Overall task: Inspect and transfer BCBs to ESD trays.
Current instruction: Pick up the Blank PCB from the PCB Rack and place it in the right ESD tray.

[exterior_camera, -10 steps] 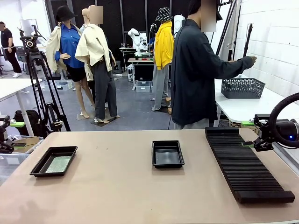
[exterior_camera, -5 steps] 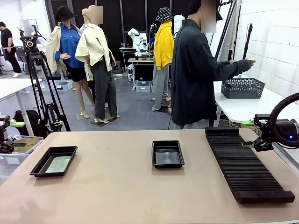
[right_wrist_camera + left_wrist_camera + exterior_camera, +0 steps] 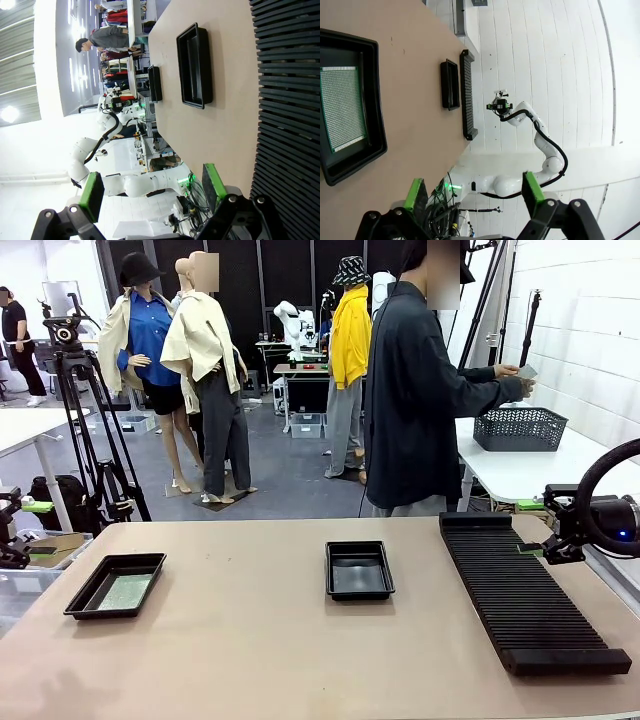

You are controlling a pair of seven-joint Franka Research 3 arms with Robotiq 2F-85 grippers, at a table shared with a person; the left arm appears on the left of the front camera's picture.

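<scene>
1 BCB (image 3: 125,591) lies flat in the left ESD tray (image 3: 100,615); the middle ESD tray (image 3: 357,545) holds nothing. The left end effector (image 3: 474,190) and right end effector (image 3: 154,189) stand wide and unladen at the tabletop's (image 3: 250,660) ends. A pinch on so thin a board could slip or snag the tray's sloping wall.

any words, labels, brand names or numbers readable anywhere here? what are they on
No text can be read in any view.
BCB in the left ESD tray: only a grid of fine dots, no print to read.
middle ESD tray: plain black, no label visible.
slotted rack: plain black ribs, no marking visible.
background equipment: any marks are too small and blurred to read.
</scene>
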